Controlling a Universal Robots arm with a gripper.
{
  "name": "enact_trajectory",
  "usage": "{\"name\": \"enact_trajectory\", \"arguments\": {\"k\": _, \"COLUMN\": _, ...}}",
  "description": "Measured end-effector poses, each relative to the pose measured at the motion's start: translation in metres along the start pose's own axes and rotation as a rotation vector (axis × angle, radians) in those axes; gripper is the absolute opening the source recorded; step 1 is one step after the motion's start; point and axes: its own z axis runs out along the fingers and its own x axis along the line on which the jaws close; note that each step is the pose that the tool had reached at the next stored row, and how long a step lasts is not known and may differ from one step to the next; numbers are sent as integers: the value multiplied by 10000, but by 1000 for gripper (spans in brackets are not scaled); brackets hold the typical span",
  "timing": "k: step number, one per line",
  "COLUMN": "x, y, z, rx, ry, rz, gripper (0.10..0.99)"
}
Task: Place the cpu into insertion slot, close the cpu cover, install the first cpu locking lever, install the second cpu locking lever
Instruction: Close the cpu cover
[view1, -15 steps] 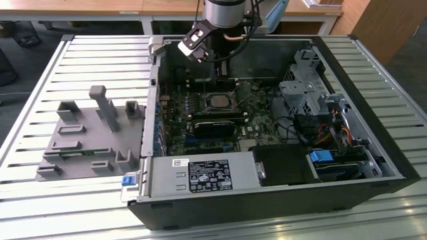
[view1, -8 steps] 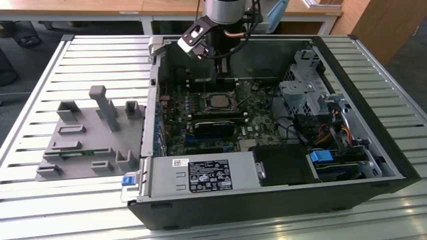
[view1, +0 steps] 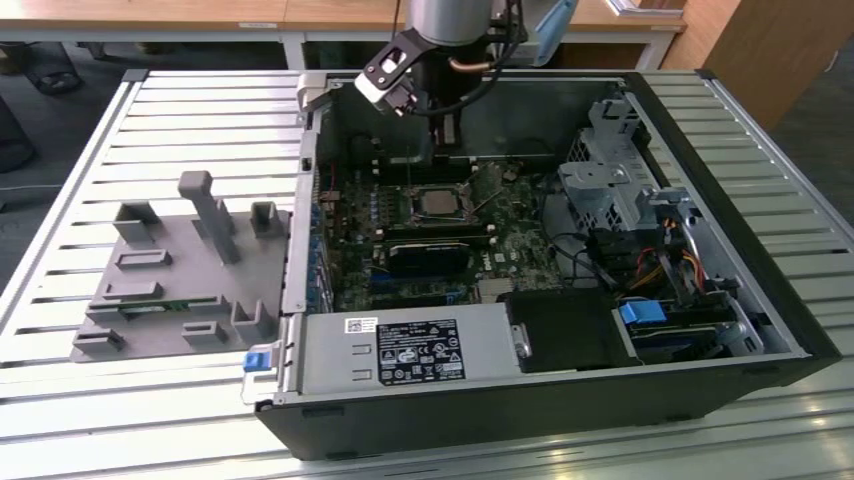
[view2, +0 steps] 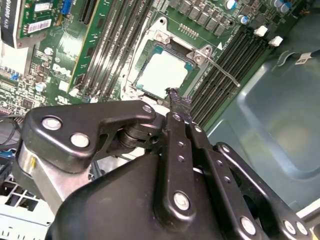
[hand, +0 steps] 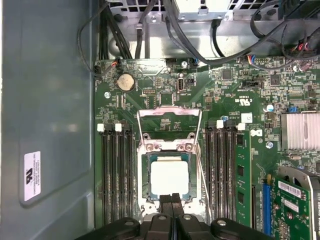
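The gripper (hand: 171, 199) has its fingers pressed together with nothing between them. Its tips hang just over one edge of the insertion slot (hand: 145, 172) inside the open computer case (view1: 534, 420). The cpu (hand: 170, 177) sits flat in the slot, pale top up. The cpu cover (hand: 169, 110) is swung back open over the green board, with memory slots (hand: 116, 175) on either side of the socket.

The silvery cpu (hand: 170, 177) lies flat in the insertion slot (hand: 145, 176), the cpu cover (hand: 170, 110) standing open.
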Motion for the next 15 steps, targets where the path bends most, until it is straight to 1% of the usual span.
{"name": "enact_trajectory", "arguments": {"k": 3, "x": -36, "y": 1, "z": -1, "rx": 1, "ry": -1, "rz": 0, "gripper": 106}}
{"name": "enact_trajectory", "arguments": {"k": 4, "x": -76, "y": 3, "z": -3, "rx": 2, "ry": 59, "rz": 2, "gripper": 106}}
{"name": "enact_trajectory", "arguments": {"k": 6, "x": -76, "y": 3, "z": -29, "rx": 4, "ry": 85, "rz": 4, "gripper": 106}}
{"name": "enact_trajectory", "arguments": {"k": 9, "x": -73, "y": 6, "z": -117, "rx": 2, "ry": 91, "rz": 3, "gripper": 106}}
{"name": "enact_trajectory", "arguments": {"k": 10, "x": -72, "y": 7, "z": -136, "rx": 4, "ry": 89, "rz": 3, "gripper": 106}}
{"name": "enact_trajectory", "arguments": {"k": 12, "x": -72, "y": 14, "z": -141, "rx": 3, "ry": 106, "rz": 3, "gripper": 106}}
{"name": "enact_trajectory", "arguments": {"k": 13, "x": -71, "y": 37, "z": -140, "rx": 3, "ry": 121, "rz": 3, "gripper": 106}}
{"name": "enact_trajectory", "arguments": {"k": 15, "x": -68, "y": 104, "z": -139, "rx": 8, "ry": 161, "rz": 4, "gripper": 106}}
